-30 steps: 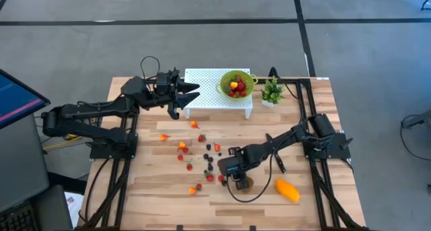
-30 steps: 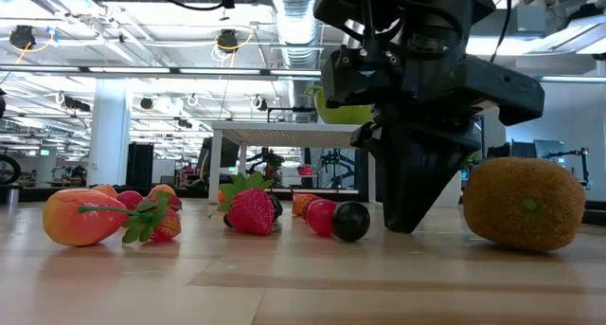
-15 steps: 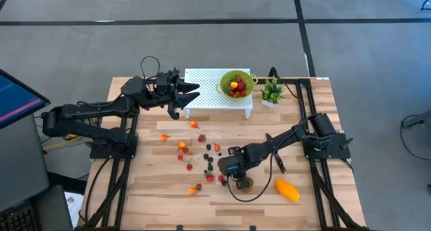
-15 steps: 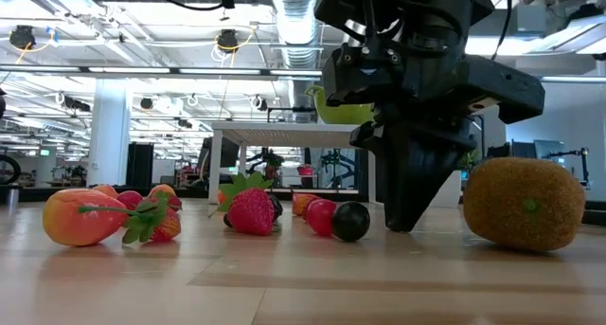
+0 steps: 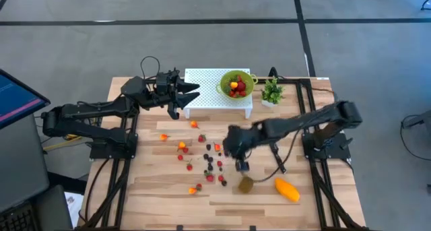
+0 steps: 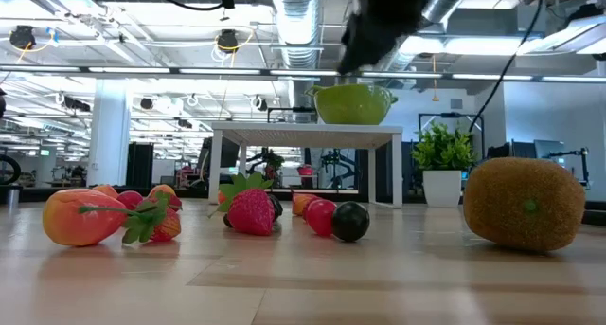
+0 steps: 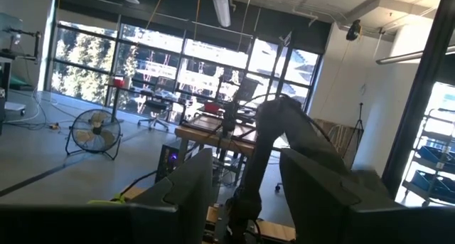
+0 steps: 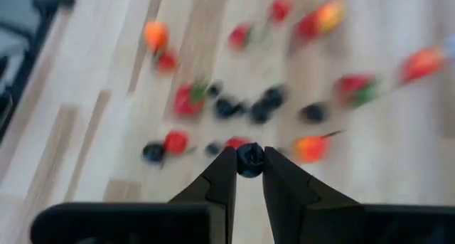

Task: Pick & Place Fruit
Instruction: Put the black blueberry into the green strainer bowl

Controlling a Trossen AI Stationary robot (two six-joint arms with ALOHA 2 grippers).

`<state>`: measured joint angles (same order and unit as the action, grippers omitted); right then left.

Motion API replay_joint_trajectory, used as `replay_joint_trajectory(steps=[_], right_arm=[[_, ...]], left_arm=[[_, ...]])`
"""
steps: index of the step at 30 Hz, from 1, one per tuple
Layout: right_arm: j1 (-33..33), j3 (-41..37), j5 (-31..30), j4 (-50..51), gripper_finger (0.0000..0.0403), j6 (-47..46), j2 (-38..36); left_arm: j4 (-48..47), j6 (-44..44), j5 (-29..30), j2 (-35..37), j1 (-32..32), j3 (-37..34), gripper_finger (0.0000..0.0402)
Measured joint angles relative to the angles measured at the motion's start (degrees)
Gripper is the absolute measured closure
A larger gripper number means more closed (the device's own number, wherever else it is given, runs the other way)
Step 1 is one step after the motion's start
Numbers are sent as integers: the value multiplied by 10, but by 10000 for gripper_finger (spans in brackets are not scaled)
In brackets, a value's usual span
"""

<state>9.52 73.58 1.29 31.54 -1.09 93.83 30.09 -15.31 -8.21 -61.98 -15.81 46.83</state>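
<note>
My right gripper [image 5: 241, 166] hangs above the table's middle, shut on a small dark berry [image 8: 249, 160]. Under it, loose red, orange and dark berries [image 5: 205, 157] lie scattered on the wood. The brown kiwi [image 5: 246, 184] and the orange-yellow mango [image 5: 287, 189] rest on the table near its front edge. A green bowl [image 5: 236, 84] holding fruit stands on a white perforated stand [image 5: 209, 79] at the back. My left gripper [image 5: 190, 93] waits open and raised beside the stand's left end, nothing between its fingers [image 7: 192, 180]. My right gripper pinches the small dark berry [image 8: 249, 160] between its two fingertips [image 8: 226, 166]. The fingers slant down from above. The berry is lifted clear of the table, well above the other berries.
A small green potted plant [image 5: 272, 91] stands right of the white stand. A slim black knife [image 5: 277, 161] lies right of the raised gripper. A dark cable [image 5: 266, 177] runs past the kiwi. A monitor [image 5: 17, 96] sits off the table's left side.
My right gripper has risen quickly from the table beside the kiwi and tipped less steeply, moving toward the far edge with the dark berry between its fingertips. The kiwi and the other fruit lie where they were.
</note>
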Motion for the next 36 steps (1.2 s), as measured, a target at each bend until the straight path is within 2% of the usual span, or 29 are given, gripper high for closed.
replay_joint_trajectory(steps=[6, 11, 23, 36], right_arm=[[-86, 1, -3, -26, 354, 46, -102], [-169, 1, -4, -48, 354, 70, -142], [-334, -1, -9, 13, 354, 72, -128], [-416, 1, -16, 33, 354, 71, -107]], left_arm=[[0, 0, 0, 0, 0, 0, 243], [0, 0, 0, 0, 0, 0, 243], [0, 0, 0, 0, 0, 0, 243], [0, 0, 0, 0, 0, 0, 243]])
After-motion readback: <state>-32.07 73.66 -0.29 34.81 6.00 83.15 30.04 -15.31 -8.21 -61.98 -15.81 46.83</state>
